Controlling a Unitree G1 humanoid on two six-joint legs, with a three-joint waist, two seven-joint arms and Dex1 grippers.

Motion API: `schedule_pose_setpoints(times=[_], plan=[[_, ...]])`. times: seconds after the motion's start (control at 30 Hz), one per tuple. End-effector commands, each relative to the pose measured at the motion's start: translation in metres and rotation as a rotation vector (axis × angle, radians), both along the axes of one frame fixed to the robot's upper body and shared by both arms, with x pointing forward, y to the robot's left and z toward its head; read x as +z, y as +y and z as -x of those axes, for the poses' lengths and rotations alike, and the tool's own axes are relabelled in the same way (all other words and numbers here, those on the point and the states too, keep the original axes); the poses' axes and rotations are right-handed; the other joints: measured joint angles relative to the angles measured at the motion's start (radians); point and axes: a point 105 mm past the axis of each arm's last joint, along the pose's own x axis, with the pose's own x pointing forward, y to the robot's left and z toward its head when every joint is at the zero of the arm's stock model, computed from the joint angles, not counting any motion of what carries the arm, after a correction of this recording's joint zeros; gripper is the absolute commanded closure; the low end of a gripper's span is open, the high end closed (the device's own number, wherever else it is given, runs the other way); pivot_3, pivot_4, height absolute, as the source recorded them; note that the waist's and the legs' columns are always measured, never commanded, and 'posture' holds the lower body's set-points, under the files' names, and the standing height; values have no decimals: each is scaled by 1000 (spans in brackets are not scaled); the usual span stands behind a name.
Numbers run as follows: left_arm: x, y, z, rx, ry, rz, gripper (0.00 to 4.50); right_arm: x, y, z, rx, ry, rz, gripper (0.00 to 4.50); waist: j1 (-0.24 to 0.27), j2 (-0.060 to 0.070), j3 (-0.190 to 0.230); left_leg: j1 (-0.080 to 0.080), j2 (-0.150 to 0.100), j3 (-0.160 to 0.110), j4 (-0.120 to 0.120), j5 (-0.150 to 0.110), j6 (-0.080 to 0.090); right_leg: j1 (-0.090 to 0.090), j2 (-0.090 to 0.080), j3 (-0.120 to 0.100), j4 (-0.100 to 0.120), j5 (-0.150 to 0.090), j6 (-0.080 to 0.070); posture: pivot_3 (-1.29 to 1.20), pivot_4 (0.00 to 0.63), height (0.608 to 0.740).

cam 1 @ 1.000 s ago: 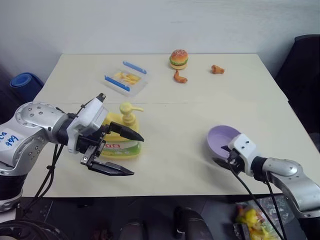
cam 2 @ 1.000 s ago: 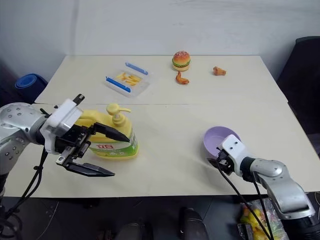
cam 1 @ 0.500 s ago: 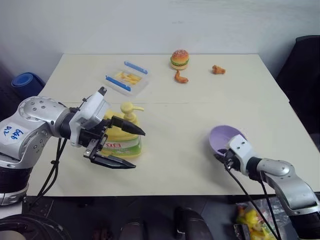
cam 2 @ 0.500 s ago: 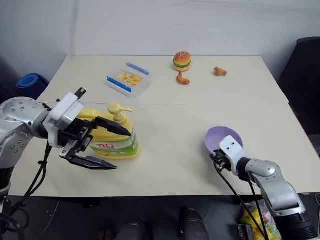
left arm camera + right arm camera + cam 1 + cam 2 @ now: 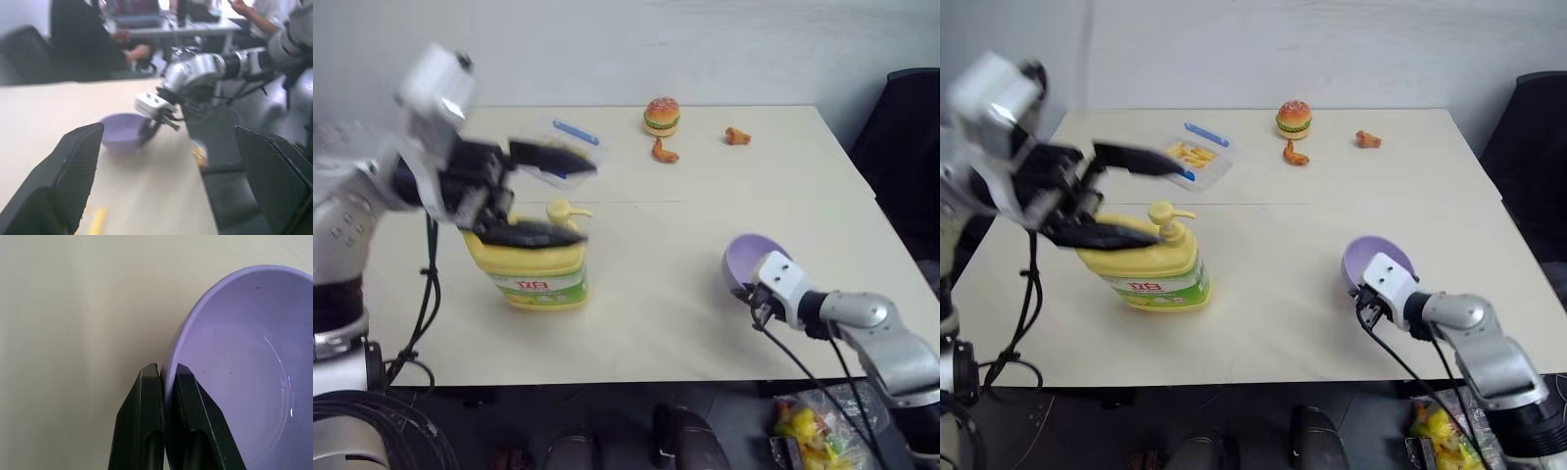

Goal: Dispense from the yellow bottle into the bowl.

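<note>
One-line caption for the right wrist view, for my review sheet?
Right gripper shut on the rim of the lavender bowl, one finger inside and one outside, over the beige table.

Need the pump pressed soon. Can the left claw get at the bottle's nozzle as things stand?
Probably yes. The left claw is open just above the bottle, beside the nozzle, with nothing between them.

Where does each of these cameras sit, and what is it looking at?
Head eyes: look down over the table; both arms show, with the yellow bottle and bowl.
Left wrist: looks across at the bowl and right tool.
Right wrist: its shut fingers pinch the bowl's rim.
All views share the bowl.
</note>
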Motion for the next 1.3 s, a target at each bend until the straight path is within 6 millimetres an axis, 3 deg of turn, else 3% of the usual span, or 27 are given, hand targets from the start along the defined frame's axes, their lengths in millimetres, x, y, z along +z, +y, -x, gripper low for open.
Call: schedule_pose_setpoints(times=[0.03, 0.17, 0.27, 0.4, 0.67, 1.03, 1.3], plan=[[21, 22, -13, 127, -65, 25, 0, 38, 24, 7, 215, -50, 80, 4455, -2, 0, 0, 0, 0, 0, 0, 0, 0, 0, 0, -1, 0, 0, 0, 0, 150, 740], [18, 35, -31, 202, -85, -19, 0, 64, 51, 13, 435, -37, 155, 4455, 1, 0, 0, 0, 0, 0, -1, 0, -1, -1, 2, -3, 0, 0, -1, 0, 150, 740], [13, 34, -32, 168, -67, -37, 597, 80, 71, 15, 568, -27, 192, 4500, 1, -1, 1, -2, 0, 1, 1, 0, -1, -2, 2, -6, 1, 0, 0, 0, 150, 740], [-1, 25, -30, 112, -50, -79, 1797, 96, 104, 13, 733, -17, 237, 4500, 0, -2, 1, -3, 0, 1, 3, 0, 0, -3, 1, -8, 1, 0, 0, 0, 150, 740], [-26, 17, -31, 86, -29, -129, 4316, 95, 131, 20, 893, -5, 314, 4500, 0, -2, 2, -6, 0, 0, 8, 0, 0, -4, 0, -9, 4, 0, 0, 0, 150, 740], [-52, 19, -36, 151, -32, -199, 4416, 109, 151, 29, 978, -35, 304, 4500, -1, -2, 1, -14, 0, 0, 11, -1, 0, -13, -1, -8, 8, 0, 0, 0, 150, 740], [-41, 16, -42, 234, -91, -130, 4416, 116, 159, 32, 999, -64, 306, 4500, 0, -2, 1, -19, 0, -1, 15, 0, 0, -16, -2, -11, 10, 0, 0, 0, 150, 740]])
